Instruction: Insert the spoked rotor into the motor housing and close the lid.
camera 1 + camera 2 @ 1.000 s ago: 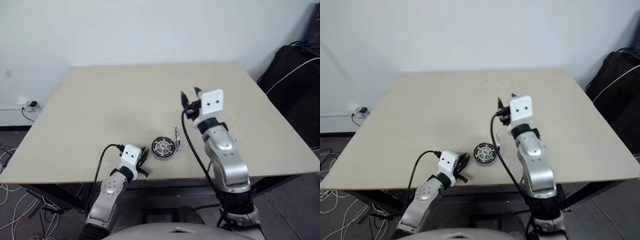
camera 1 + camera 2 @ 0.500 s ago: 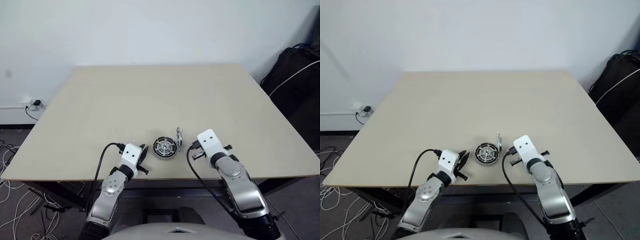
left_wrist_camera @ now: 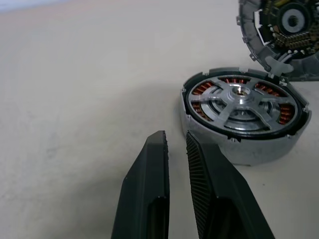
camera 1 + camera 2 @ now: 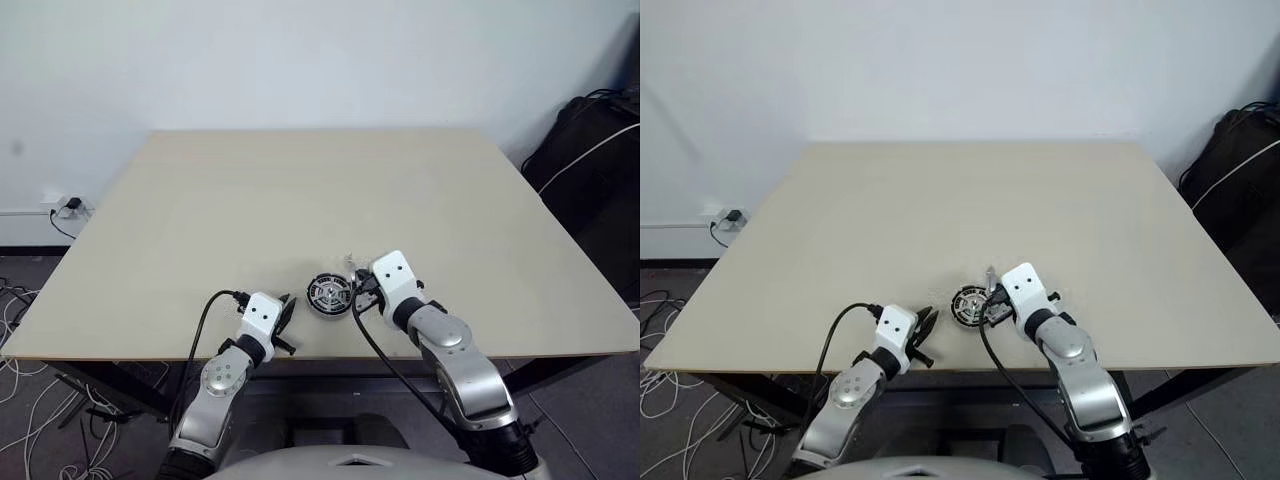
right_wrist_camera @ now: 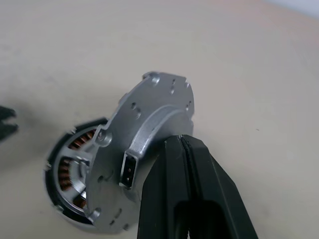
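Evidently the spoked rotor (image 3: 242, 102) is already seated in the motor housing (image 3: 239, 142), lower centre on the bench (image 4: 300, 200). The lid (image 5: 142, 137), propped on edge beside it, is backed by the right gripper (image 5: 185, 149), jaws closed and empty; tipping it down is judged next. The left gripper (image 3: 174, 149) is closed too.

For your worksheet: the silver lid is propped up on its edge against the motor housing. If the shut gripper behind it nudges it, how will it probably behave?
The lid leans tilted over the motor housing, so a nudge from the right gripper would probably tip it down onto the housing. It looks like rigid metal, unlikely to bend. Round and smooth, it might slide or roll sideways.
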